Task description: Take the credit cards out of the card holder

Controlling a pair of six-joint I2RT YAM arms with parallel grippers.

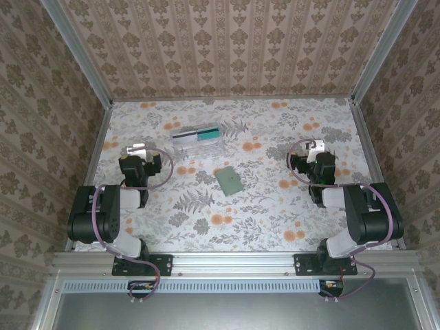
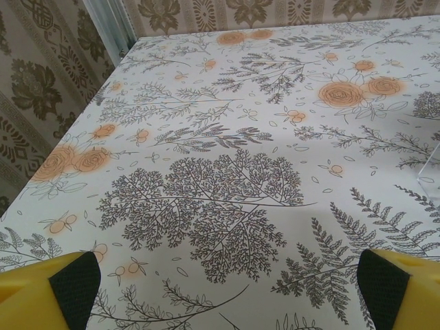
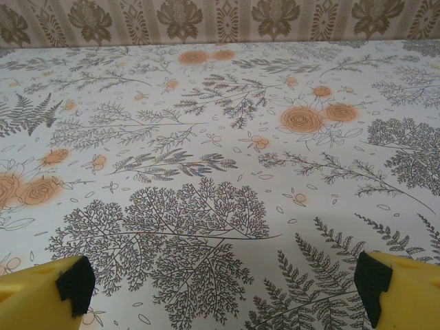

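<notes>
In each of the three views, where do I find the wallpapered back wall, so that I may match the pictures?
Top external: the back wall is the wide upper band, above the table's far edge.
Left wrist: the back wall is a thin strip along the top, right of the metal corner post.
Right wrist: the back wall is a strip across the top edge.
Shared landmark: the floral tablecloth with orange roses.

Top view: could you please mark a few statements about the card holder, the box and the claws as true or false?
1. The card holder lies inside the clear box. False: it lies on the table, apart from the box.
2. The box lies farther back on the table than the card holder. True.
3. The left claw is shut on the card holder. False: it is open and empty.
4. The right claw is open. True.
</notes>
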